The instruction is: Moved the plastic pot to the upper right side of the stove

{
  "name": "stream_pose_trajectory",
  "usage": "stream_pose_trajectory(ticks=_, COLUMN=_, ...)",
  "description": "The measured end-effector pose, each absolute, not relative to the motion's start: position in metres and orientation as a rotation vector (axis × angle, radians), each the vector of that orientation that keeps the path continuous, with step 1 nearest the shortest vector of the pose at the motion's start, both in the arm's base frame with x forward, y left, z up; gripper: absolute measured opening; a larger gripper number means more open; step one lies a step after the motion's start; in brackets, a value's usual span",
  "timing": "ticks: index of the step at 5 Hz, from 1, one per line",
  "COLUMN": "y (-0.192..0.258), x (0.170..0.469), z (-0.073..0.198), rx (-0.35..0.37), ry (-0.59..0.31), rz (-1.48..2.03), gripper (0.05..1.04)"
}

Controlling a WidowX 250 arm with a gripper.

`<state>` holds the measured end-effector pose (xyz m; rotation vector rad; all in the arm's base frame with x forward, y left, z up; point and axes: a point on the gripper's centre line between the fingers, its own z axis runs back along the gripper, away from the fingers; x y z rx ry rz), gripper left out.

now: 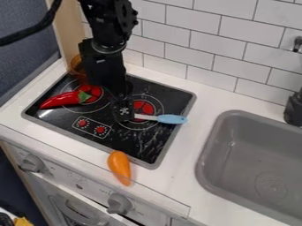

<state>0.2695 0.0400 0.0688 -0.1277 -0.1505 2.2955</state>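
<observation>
Pot (75, 66) sits at upper left, partly hidden by the arm (105, 59); near center, the tool (123, 116), whether apart or together impossible to tell, meets a blue-handled utensil (171, 119).

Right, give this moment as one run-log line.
tool: over right burner; blue utensil: at tool; red pepper: left burner; orange vessel: partly behind arm

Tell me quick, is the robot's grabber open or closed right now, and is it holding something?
Gripper: over the stove, right by the blue-handled utensil; can't tell if it's open, closed or holding it.
</observation>
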Motion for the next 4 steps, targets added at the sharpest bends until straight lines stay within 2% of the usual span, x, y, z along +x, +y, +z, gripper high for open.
stream_pose_trajectory(ticks=1, y=0.04, x=0.268, z=0.062, rx=-0.096, ry=-0.134, rz=2.307, gripper=1.001)
stream_pose_trajectory(ticks=2, y=0.05, x=0.279, z=0.057, rx=-0.035, ry=-0.175, rz=2.403, gripper=1.001)
stream_pose_trajectory(ticks=4, y=0.08, x=0.327, z=0.058, rx=0.015, ry=-0.238, rz=2.692, gripper=1.001)
